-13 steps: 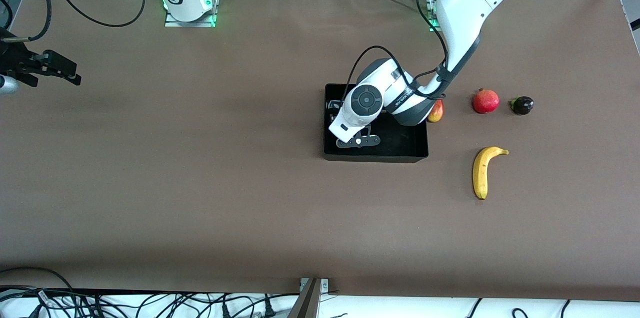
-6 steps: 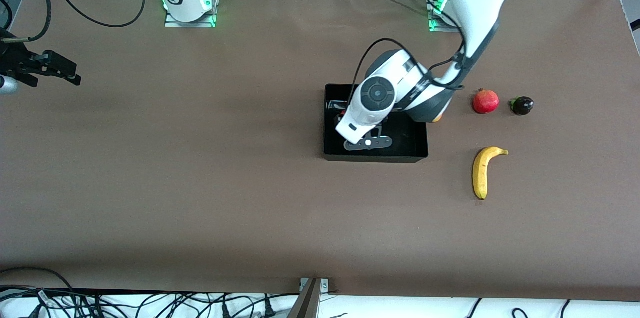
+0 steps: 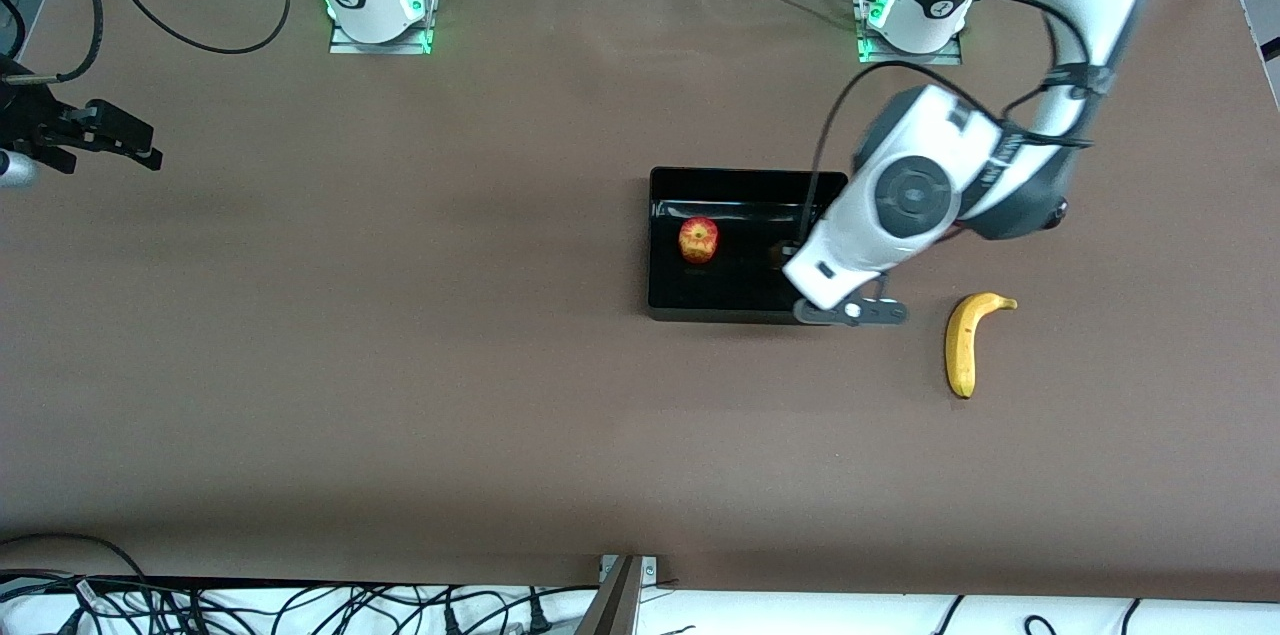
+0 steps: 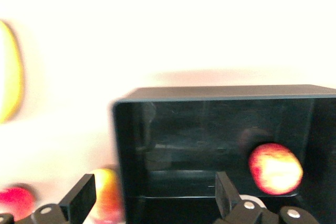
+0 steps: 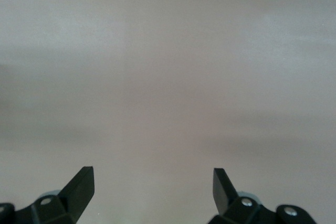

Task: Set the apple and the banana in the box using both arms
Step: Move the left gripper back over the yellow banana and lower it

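Waiting over bare brown tabletop at its own end of the table, the right gripper (image 5: 152, 192) is spread wide with nothing between its black fingers; this arm plays no part for now. Next along comes the black rectangular open-top plastic box (image 3: 668, 300), and inside it, resting on the floor toward the right arm's end, lies the small round red apple with yellowish streaks (image 3: 698, 239), so that half of the job looks done. Over the box corner nearest the front camera, toward the left arm's end, hangs the left gripper (image 3: 851, 312), empty, its fingers (image 4: 80, 201) fully parted in the wrist view. Beside the box, farther toward the left arm's end and clear of it, lies the single curved yellow banana (image 3: 966, 340) flat on the table, its stalk end pointing toward the robots' bases.

The step in hand appears to be reaching for the banana. To do it well, the left gripper should centre over the fruit's thick middle, turn its fingers to straddle the curve crosswise, descend until the tips nearly meet the table, and close gently to avoid bruising or rolling it.
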Controlling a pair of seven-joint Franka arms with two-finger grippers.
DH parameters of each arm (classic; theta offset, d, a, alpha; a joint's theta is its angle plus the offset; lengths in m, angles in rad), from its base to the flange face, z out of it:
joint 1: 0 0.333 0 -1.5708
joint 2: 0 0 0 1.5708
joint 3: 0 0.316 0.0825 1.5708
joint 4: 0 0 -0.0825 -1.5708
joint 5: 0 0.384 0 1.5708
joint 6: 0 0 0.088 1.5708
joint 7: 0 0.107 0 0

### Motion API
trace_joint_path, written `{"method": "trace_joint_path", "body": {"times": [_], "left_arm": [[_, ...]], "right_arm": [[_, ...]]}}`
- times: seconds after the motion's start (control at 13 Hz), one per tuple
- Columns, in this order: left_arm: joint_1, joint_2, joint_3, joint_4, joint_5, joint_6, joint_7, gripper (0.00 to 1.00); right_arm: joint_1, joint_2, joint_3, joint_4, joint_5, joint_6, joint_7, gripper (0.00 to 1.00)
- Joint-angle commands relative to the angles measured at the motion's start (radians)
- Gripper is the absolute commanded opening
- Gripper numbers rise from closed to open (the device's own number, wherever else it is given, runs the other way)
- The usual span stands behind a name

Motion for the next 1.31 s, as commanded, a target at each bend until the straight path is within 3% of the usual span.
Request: {"method": "trace_joint_path", "body": {"times": [0.0, 0.38, 0.54, 0.77, 1.08, 1.23], "left_arm": [[0.114, -0.09, -0.017, -0.052, -0.02, -0.034, 0.166, 1.0], [0.258, -0.128, -0.015, -0.09, -0.023, -0.065, 0.378, 1.0], [0.259, -0.173, 0.006, -0.199, -0.024, 0.028, 0.392, 1.0], [0.168, -0.228, 0.168, -0.345, -0.024, 0.183, 0.398, 1.0], [0.098, -0.176, 0.356, -0.481, -0.101, 0.502, 0.576, 1.0], [0.093, -0.127, 0.364, -0.486, -0.125, 0.561, 0.593, 1.0]], "right_arm": [[0.0, -0.001, 0.0, 0.013, 0.018, -0.016, 0.01, 1.0], [0.0, -0.001, 0.0, 0.013, 0.018, -0.016, 0.01, 1.0], [0.0, -0.001, 0.0, 0.013, 0.018, -0.016, 0.01, 1.0], [0.0, -0.001, 0.0, 0.013, 0.018, -0.016, 0.01, 1.0], [0.0, -0.001, 0.0, 0.013, 0.019, -0.016, 0.008, 1.0], [0.0, -0.001, 0.0, 0.013, 0.019, -0.016, 0.008, 1.0]]}}
